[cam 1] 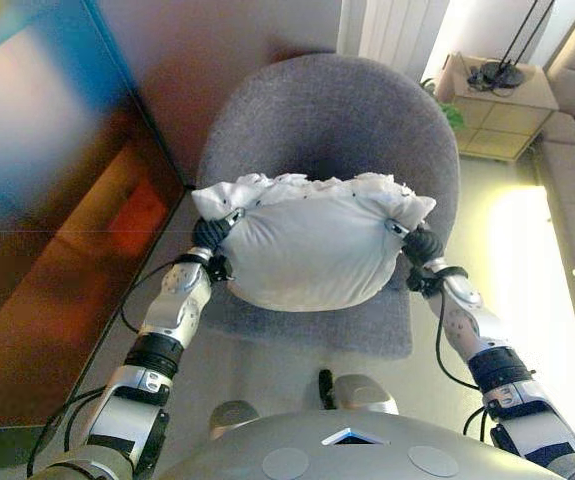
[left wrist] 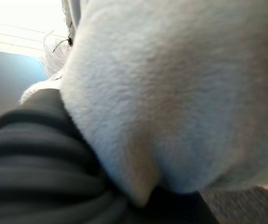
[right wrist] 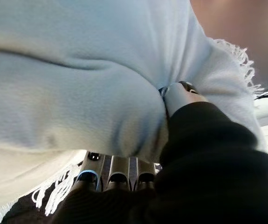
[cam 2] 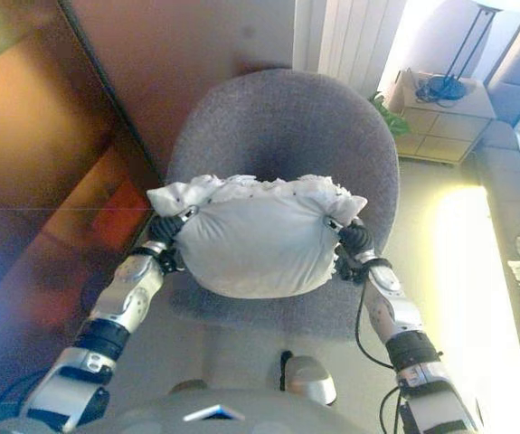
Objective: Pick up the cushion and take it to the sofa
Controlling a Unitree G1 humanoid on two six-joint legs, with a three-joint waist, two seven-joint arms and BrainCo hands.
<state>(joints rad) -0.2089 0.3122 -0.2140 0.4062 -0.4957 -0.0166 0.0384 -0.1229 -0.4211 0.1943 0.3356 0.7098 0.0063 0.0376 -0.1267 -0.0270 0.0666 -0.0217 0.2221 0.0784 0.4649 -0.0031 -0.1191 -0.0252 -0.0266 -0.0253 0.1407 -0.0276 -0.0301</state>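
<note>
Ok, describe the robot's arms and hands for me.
Both arms are silver-grey with black bands at the joints, and a thin black cable loops beside each forearm. The left hand and right hand have wrists and backs under a dark ribbed cover. Silver fingers with dark tips show in a row in the right wrist view, a silver thumb apart from them.

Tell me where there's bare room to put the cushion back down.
The grey chair is bare across its backrest and seat edge around the white cushion, held between left hand and right hand. Pale floor right of it is open. The side table is crowded.
</note>
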